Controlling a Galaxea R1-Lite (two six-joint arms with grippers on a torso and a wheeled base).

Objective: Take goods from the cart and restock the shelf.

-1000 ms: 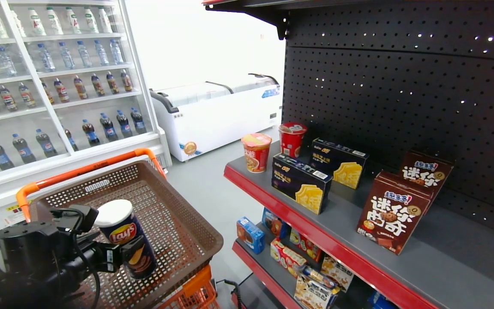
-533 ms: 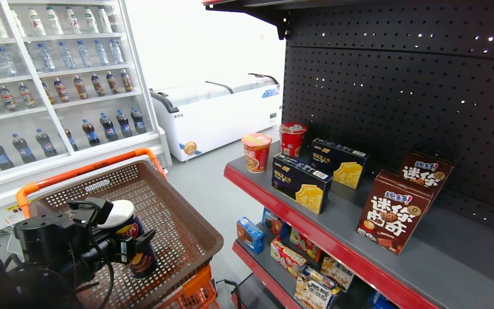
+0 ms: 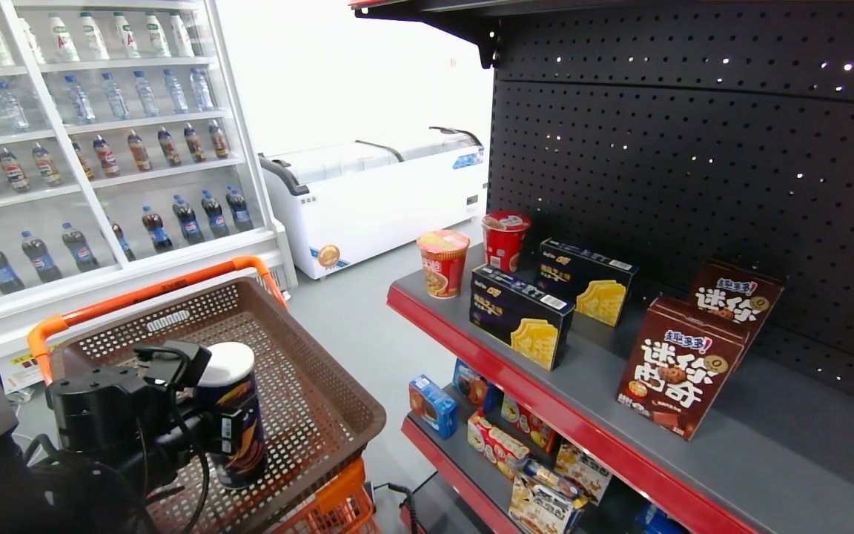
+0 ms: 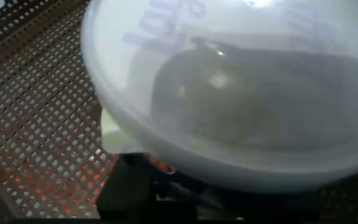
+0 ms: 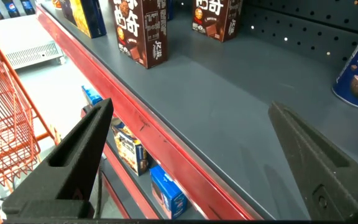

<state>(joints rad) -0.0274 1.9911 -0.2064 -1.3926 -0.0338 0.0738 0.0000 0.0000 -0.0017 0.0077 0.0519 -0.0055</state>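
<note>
Chip can [image 3: 238,415]: upright, white lid [image 4: 229,93] on top, standing in the brown cart basket [image 3: 356,404]; left gripper [image 3: 208,404]: fingers pinching the can's sides; right gripper [image 5: 188,118]: fingers spread wide, nothing between them, above the grey shelf [image 5: 229,87], near the brown boxes [image 5: 143,31].

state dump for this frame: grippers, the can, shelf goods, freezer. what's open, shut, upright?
left gripper: shut on chips can, in the cart basket
chips can: near upright, lid on, held
right gripper: open, over the shelf
noodle cups: upright, lids sealed
dark blue boxes: upright, closed
brown boxes: upright, closed
chest freezer: lids look shut
</note>
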